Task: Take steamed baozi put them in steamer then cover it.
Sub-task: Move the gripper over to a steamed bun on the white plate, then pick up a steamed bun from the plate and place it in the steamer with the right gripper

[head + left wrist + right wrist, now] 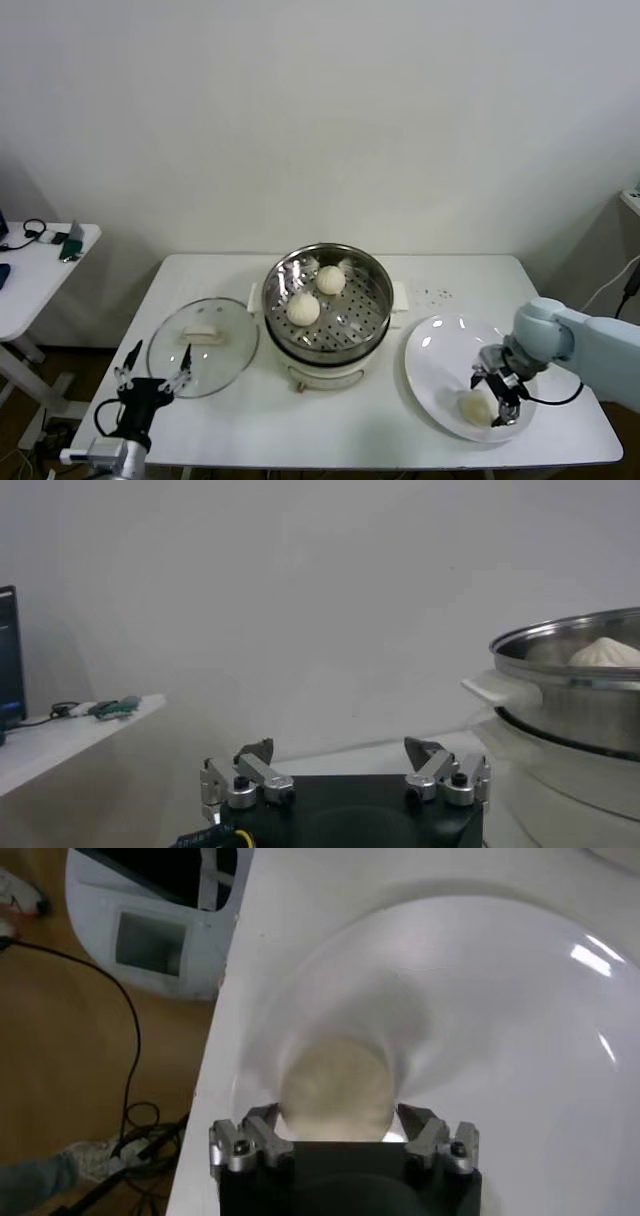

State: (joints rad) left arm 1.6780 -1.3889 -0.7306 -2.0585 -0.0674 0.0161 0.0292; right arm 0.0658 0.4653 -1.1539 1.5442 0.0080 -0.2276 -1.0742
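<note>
White table (pixel 560 420) | right hand (pixel 497 392) straddling baozi (pixel 475 407), grip unclear, near plate (pixel 432 360) edge | left hand (pixel 152 381) open.

The left gripper (pixel 340 752) is low in the picture, with its two fingers (pixel 258 751) spread wide apart and nothing between them. It stands over the white table (pixel 330 755). Beside it is the steamer (pixel 570 695): a shiny steel pot on a cream-white base, with a pale side handle (pixel 492 687) turned toward the gripper. The top of one baozi (pixel 605 652) shows above the steel rim. Farther off, on the other side, a second white table (pixel 60 735) carries cables and a dark screen (pixel 9 640) at the edge. A plain wall (pixel 300 580) is behind.
</note>
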